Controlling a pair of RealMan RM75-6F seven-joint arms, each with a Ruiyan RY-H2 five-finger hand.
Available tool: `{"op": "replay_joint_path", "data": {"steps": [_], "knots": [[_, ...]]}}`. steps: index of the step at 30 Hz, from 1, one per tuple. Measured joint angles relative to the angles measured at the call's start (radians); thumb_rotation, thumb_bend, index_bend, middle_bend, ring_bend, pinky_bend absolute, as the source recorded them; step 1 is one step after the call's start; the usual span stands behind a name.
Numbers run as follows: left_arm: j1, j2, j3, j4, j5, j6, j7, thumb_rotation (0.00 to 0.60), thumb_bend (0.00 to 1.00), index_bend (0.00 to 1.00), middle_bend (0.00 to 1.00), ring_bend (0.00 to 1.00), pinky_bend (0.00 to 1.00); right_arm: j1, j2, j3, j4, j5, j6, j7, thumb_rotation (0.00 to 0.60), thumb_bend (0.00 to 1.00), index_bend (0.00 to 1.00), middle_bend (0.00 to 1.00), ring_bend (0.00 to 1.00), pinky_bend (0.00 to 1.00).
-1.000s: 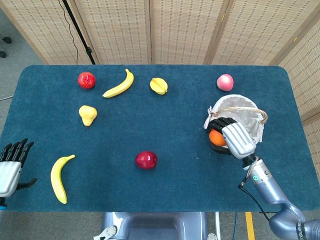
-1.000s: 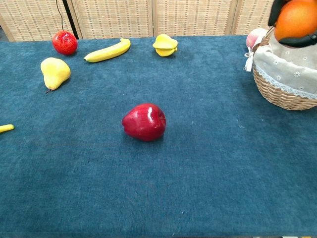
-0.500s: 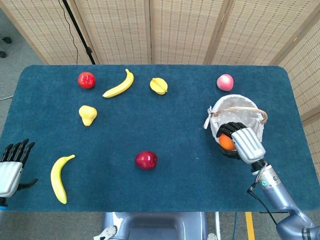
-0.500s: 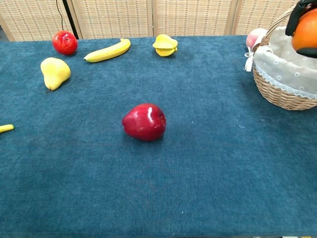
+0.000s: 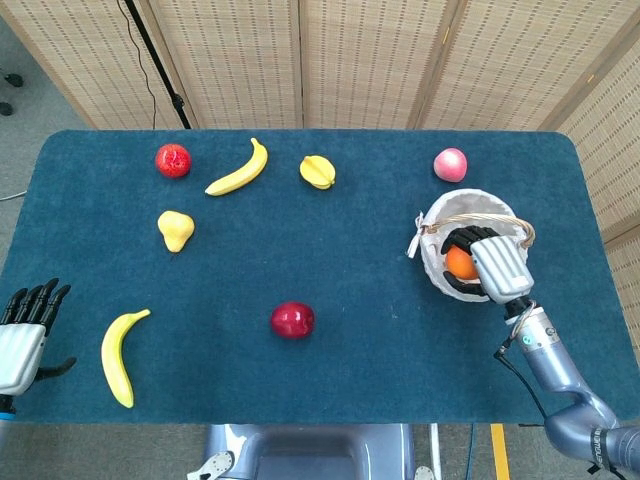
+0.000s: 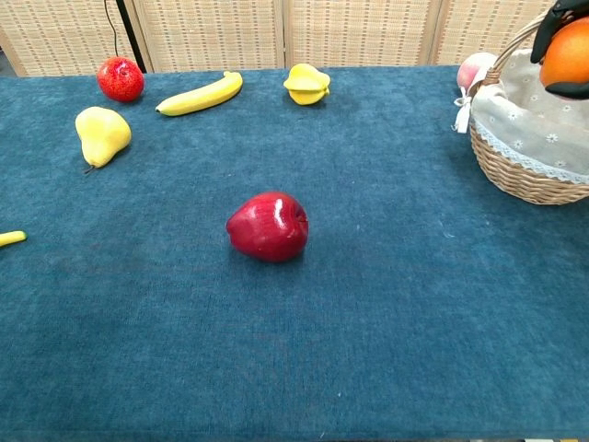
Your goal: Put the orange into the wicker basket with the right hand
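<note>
My right hand (image 5: 495, 267) grips the orange (image 5: 460, 263) and hovers over the opening of the wicker basket (image 5: 430, 222) at the table's right side. In the chest view the orange (image 6: 567, 53) shows at the top right edge, above the basket's cloth lining (image 6: 529, 124), with dark fingers (image 6: 555, 17) wrapped around it. My left hand (image 5: 22, 335) rests at the table's front left corner, fingers apart and holding nothing.
A red apple (image 5: 292, 320) lies mid-table near the front. A banana (image 5: 118, 356) is front left, a pear (image 5: 175, 229) left. Along the back lie a red fruit (image 5: 173, 160), a second banana (image 5: 240, 170), a yellow starfruit (image 5: 318, 171) and a pink peach (image 5: 450, 164).
My right hand has carried the orange from the basket's front-left rim to over its opening. The left hand has stayed put.
</note>
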Motion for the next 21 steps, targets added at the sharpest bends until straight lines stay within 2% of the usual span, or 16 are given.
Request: {"op": "replay_joint_path", "data": {"steps": [4, 7, 11, 16, 21], "knots": [[0.001, 0.000, -0.001, -0.001, -0.001, 0.002, 0.000, 0.600, 0.00, 0.00, 0.00, 0.00, 0.00, 0.001, 0.010, 0.003, 0.023, 0.006, -0.007, 0.021, 0.600, 0.56, 0.66, 0.56, 0.60, 0.57], [0.000, 0.000, 0.000, -0.001, -0.002, -0.001, 0.000, 0.600, 0.00, 0.00, 0.00, 0.00, 0.00, -0.002, 0.018, 0.004, 0.038, 0.005, -0.002, 0.020, 0.600, 0.55, 0.62, 0.50, 0.52, 0.45], [0.000, -0.001, 0.000, -0.001, -0.001, -0.001, 0.000, 0.600, 0.00, 0.00, 0.00, 0.00, 0.00, -0.010, 0.024, 0.007, 0.047, 0.007, 0.018, -0.002, 0.600, 0.42, 0.56, 0.40, 0.43, 0.34], [-0.001, 0.000, 0.000, -0.001, -0.003, -0.002, -0.001, 0.600, 0.00, 0.00, 0.00, 0.00, 0.00, -0.020, 0.036, 0.009, 0.035, 0.011, 0.033, -0.019, 0.600, 0.35, 0.50, 0.36, 0.40, 0.33], [0.000, 0.002, -0.001, -0.002, 0.000, 0.001, -0.005, 0.600, 0.00, 0.00, 0.00, 0.00, 0.00, -0.032, 0.071, -0.003, -0.002, 0.019, 0.019, -0.037, 0.600, 0.25, 0.42, 0.28, 0.31, 0.24]]}}
